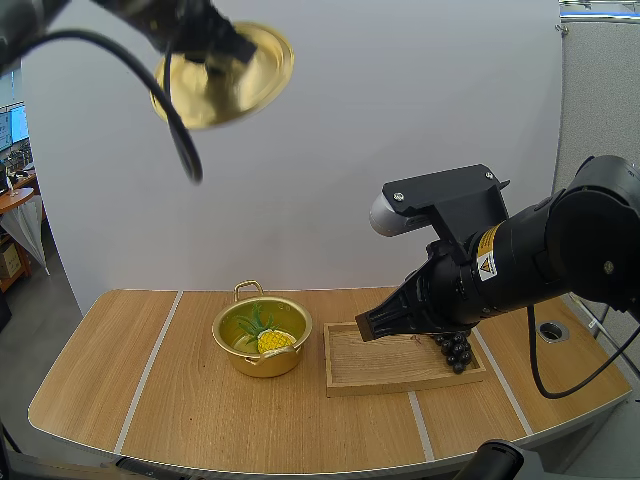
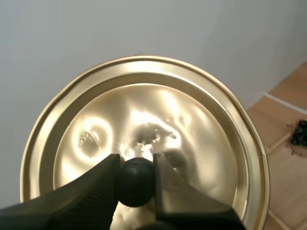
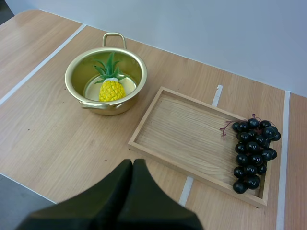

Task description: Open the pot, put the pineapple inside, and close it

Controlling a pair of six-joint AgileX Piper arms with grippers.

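The gold pot (image 1: 262, 338) (image 3: 105, 79) stands open on the table with the yellow pineapple (image 1: 274, 341) (image 3: 111, 89) lying inside it. High above the table my left gripper (image 1: 225, 47) (image 2: 136, 181) is shut on the black knob (image 2: 135, 181) of the gold lid (image 1: 225, 76) (image 2: 144, 139). The lid hangs tilted, well up and left of the pot. My right gripper (image 1: 372, 326) (image 3: 132, 168) is shut on nothing, its fingers together as one wedge, raised over the near edge of the wooden tray (image 1: 400, 360) (image 3: 192, 139).
A bunch of dark grapes (image 1: 456, 350) (image 3: 253, 151) lies at the right end of the tray. The tray sits just right of the pot. A round hole (image 1: 551, 331) is set in the table at the far right.
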